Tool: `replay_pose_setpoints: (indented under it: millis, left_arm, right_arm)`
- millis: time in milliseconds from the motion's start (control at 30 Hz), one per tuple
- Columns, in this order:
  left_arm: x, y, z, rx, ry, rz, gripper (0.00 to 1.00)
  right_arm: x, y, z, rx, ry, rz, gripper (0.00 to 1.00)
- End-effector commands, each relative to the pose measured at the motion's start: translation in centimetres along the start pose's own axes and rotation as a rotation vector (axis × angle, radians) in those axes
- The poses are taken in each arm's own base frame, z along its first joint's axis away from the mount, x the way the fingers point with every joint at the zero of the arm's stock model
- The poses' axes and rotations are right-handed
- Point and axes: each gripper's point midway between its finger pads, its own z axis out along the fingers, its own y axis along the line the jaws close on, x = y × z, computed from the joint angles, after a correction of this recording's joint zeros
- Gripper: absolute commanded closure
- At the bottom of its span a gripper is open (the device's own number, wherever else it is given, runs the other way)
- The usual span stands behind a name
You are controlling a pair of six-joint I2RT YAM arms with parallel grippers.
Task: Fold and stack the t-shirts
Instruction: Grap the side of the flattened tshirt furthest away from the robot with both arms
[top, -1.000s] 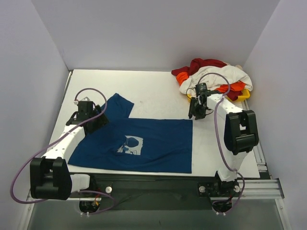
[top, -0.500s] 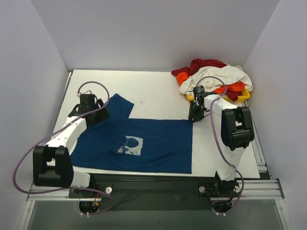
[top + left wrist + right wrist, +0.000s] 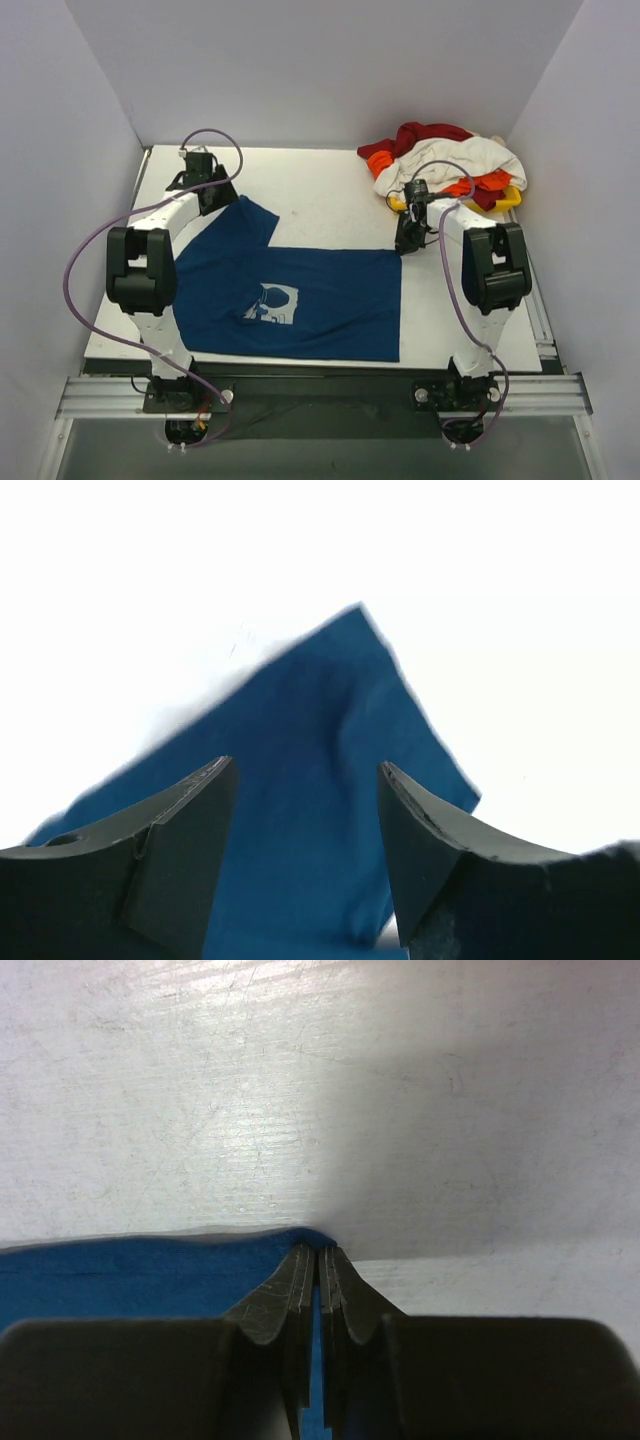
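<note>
Blue t-shirt (image 3: pixel 330 300) spread flat | right pincer (image 3: pixel 320 1252) pinches corner (image 3: pixel 295 1237) at its tips | left pincer (image 3: pixel 305 768) spread, sleeve (image 3: pixel 320 740) beneath | next, likely: grip sleeve, fold.

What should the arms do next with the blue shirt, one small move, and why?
Probably lower the left pincer and close it on the sleeve: it is open beside the blue shirt, while the right pincer pinches its far corner.

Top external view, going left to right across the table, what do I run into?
left pincer, open over the sleeve → dark blue t-shirt, spread flat → right pincer, shut on that shirt's far right corner → pile of red, white and orange t-shirts
</note>
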Motion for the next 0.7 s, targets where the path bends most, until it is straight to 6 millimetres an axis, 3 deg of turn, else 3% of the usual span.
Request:
replay_pose_setpoints:
  millis: [0, 67, 167, 200, 267, 467, 667]
  left_arm:
    - [-3.9, -2.3, 2.3, 0.044, -0.097, 0.018, 0.32]
    - [-5.3, -3.3, 3.2, 0.059, -0.123, 0.017, 0.33]
    - [-3.9, -3.4, 6.3, 0.047, -0.084, 0.032, 0.34]
    - [-4.5, -3.9, 6.5, 0.054, -0.099, 0.034, 0.34]
    - [-3.6, -4.1, 7.8, 0.053, -0.080, 0.054, 0.34]
    - [-3.3, -5.3, 9.6, 0.051, -0.081, 0.110, 0.36]
    - [-2.5, -5.2, 9.7, -0.023, -0.067, 0.166, 0.42]
  right_arm:
    - [1.8, -0.4, -0.5, 0.014, 0.044, 0.012, 1.00]
    - [2.1, -0.4, -0.4, 0.012, 0.051, 0.013, 1.00]
    - [2.4, -0.3, -0.5, 0.005, 0.057, 0.015, 1.00]
    - [2.4, -0.3, -0.6, 0.004, 0.058, 0.020, 1.00]
    - [2.5, -0.3, -0.7, 0.001, 0.056, 0.017, 1.00]
    - [2.3, 0.0, -0.9, -0.011, 0.054, 0.015, 1.00]
    - [2.3, 0.1, -0.8, -0.019, 0.059, 0.023, 1.00]
